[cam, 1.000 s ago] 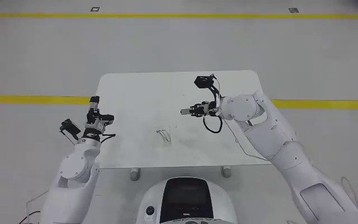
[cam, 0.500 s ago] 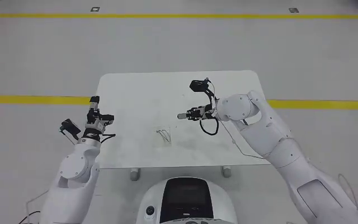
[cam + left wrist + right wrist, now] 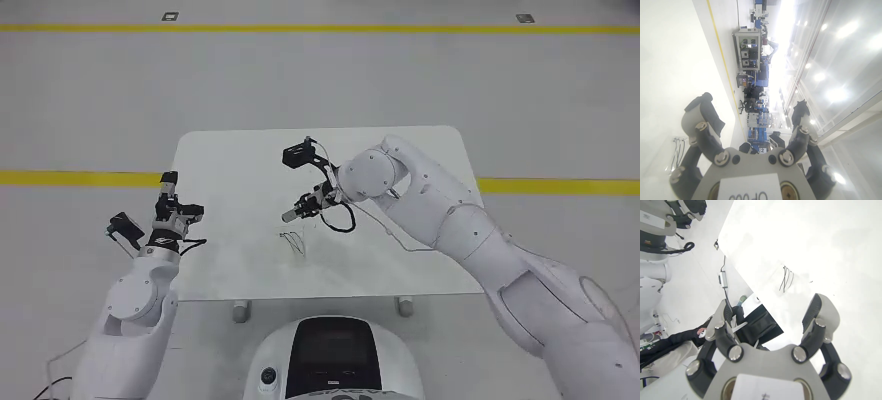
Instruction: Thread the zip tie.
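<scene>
You are swinging the right gripper [image 3: 292, 214] in across the bench [image 3: 230, 160]. A second ago it was hanging over the right-hand middle of the surface, and now it is hovering just beside the ties [image 3: 293, 241], on their far side and well above them. Its jaws are standing wide apart with nothing between them, and the right wrist view is looking down past them at the ties, a few thin black strands lying crossed near the bench's front edge. You are leaving the left gripper [image 3: 168, 181] where it was, raised at the bench's left edge and well apart from the ties; its jaws are spread too and gripping nothing. For the task, this means the reach is nearly over but nothing is being held or threaded yet. To my eye, you are lining up to come down and pinch a single tie. Because the strands are overlapping, you are risking lifting several at once or nudging the bundle away. As for containers, no box or tray is sitting on the bench. A faint clear film [image 3: 670, 166] is showing around the ties in the left wrist view, so they may be lying in a thin pouch, but I cannot tell for sure.
</scene>
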Controlling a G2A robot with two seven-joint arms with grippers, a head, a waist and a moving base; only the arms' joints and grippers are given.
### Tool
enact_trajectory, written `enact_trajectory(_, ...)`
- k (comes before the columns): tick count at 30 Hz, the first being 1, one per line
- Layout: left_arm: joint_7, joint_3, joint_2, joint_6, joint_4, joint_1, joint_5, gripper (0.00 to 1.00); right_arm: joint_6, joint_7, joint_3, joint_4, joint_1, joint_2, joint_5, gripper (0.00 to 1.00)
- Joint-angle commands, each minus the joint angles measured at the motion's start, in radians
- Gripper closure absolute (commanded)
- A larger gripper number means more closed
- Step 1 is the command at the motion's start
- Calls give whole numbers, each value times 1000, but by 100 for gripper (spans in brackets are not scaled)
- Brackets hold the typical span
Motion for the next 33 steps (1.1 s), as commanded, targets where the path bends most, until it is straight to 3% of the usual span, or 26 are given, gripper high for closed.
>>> enact_trajectory(1, 0, 0, 0, 0, 0, 0, 0, 0, -10, -13, -52, 60, 23, -38, 3, 0)
enact_trajectory(7, 0, 0, 0, 0, 0, 0, 0, 0, -56, -50, -135, 209, 44, -130, 40, 0)
enact_trajectory(19, 0, 0, 0, 0, 0, 0, 0, 0, -56, -50, -137, 205, 42, -130, 37, 0)
enact_trajectory(25, 0, 0, 0, 0, 0, 0, 0, 0, 50, -8, -185, 174, 40, -162, -47, 0)
enact_trajectory(33, 0, 0, 0, 0, 0, 0, 0, 0, 107, 37, -250, 309, 65, -268, -58, 0)
